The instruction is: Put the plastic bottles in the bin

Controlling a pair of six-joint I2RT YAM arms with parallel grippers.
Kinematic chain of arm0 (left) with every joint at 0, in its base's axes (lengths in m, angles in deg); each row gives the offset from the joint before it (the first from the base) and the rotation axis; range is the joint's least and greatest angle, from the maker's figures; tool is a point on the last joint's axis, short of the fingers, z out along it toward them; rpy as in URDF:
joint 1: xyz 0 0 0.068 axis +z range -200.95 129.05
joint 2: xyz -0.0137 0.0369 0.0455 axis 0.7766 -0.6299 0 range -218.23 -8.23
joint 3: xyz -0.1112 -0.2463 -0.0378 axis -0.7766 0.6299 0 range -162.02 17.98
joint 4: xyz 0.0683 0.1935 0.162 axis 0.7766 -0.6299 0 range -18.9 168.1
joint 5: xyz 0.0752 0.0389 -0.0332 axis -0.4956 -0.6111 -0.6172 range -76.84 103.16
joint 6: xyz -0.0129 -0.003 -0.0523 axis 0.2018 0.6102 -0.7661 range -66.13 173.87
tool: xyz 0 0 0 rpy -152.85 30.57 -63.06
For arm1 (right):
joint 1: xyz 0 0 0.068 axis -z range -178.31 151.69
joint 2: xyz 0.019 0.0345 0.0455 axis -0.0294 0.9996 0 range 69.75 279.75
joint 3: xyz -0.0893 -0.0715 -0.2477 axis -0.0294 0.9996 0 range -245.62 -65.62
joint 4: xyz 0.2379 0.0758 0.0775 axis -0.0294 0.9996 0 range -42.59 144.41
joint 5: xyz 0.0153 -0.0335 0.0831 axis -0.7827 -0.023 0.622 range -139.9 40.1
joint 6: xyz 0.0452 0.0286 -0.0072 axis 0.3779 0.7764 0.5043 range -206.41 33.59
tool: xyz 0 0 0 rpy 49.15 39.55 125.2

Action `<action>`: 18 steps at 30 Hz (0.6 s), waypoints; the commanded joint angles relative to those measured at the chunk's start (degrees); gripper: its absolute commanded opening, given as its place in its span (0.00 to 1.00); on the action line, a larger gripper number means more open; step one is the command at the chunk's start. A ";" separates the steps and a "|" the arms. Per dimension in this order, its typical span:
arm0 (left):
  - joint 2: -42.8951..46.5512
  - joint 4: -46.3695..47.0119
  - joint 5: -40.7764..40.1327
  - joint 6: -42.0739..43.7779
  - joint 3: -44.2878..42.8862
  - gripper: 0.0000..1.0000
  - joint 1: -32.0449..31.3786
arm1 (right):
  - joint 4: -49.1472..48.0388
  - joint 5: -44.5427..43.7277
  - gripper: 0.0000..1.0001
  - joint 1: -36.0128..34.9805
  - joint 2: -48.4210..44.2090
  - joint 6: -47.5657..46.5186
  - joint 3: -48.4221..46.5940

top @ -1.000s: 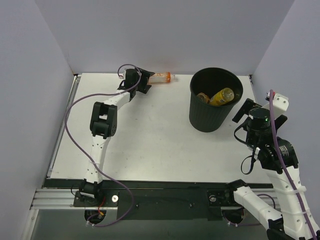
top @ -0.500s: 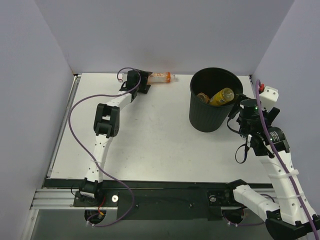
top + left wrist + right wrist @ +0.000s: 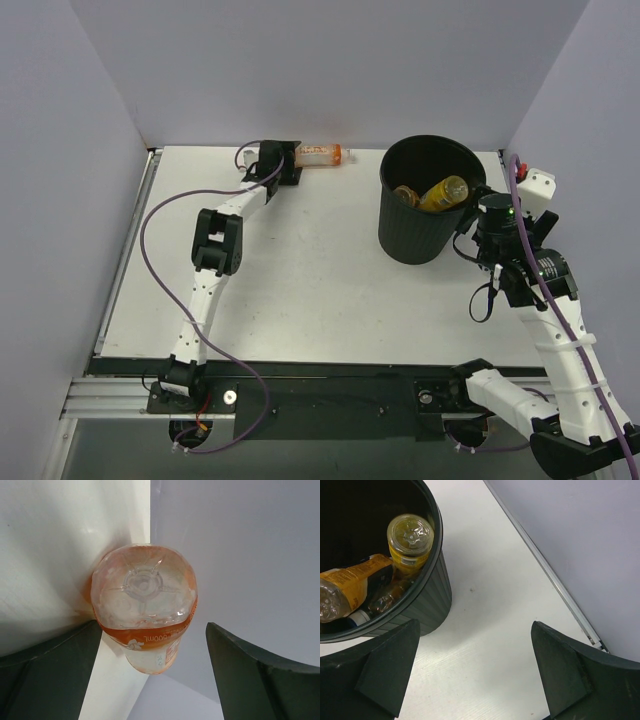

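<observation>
One plastic bottle (image 3: 322,155) with a white-orange label lies on its side at the table's far edge, against the back wall. My left gripper (image 3: 292,161) is open at its base end. In the left wrist view the bottle's base (image 3: 144,592) sits between the two dark fingers (image 3: 55,670), close to the left one. The black bin (image 3: 428,235) stands at the right and holds a yellow bottle (image 3: 445,192) and others (image 3: 350,587). My right gripper (image 3: 473,224) is open and empty just right of the bin (image 3: 427,602).
Grey walls close in the table on the left, back and right. A metal rail (image 3: 555,580) runs along the table's right edge, near my right gripper. The left arm's purple cable (image 3: 160,215) loops over the table's left side.
My right gripper has moved left, closer to the bin's right side. My left gripper has edged right toward the lying bottle. The bottle has not moved.
</observation>
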 commanded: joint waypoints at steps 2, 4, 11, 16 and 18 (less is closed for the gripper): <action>-1.51 -8.01 -3.02 -3.66 -1.66 0.92 -0.36 | -0.08 -2.16 0.87 -0.28 0.49 -0.43 -1.97; -1.07 -7.93 -3.19 -4.53 -0.43 0.86 -0.27 | -0.08 -2.07 0.87 -0.28 0.49 -0.43 -2.06; 1.74 -4.32 -0.29 -5.25 5.54 0.61 0.34 | 0.10 -0.14 0.87 -0.28 0.41 -0.08 -2.23; 9.37 1.99 1.20 -3.66 17.03 0.52 0.87 | 0.71 0.57 0.87 -0.37 -1.00 0.80 -1.71; 14.28 3.92 0.59 -1.38 23.18 0.51 1.04 | 0.63 1.18 0.87 -0.46 -2.31 1.41 -0.84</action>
